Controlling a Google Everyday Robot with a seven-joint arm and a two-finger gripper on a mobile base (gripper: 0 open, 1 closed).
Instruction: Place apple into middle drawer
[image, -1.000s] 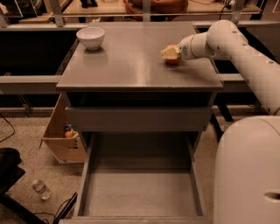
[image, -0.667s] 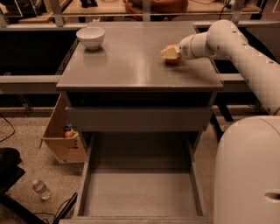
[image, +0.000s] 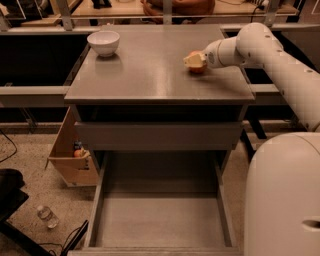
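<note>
The apple (image: 198, 68), small and red-orange, sits on the grey cabinet top (image: 150, 70) near its right edge. My gripper (image: 193, 60) reaches in from the right on a white arm (image: 270, 50) and is at the apple, covering its middle. The middle drawer (image: 160, 220) is pulled wide open below the cabinet front, showing a flat grey floor with low side walls and nothing in it.
A white bowl (image: 103, 42) stands at the cabinet top's back left. A closed drawer front (image: 157, 135) sits above the open drawer. A cardboard box (image: 72, 155) and a plastic bottle (image: 47, 216) lie on the floor at left. My white base (image: 282, 200) fills the lower right.
</note>
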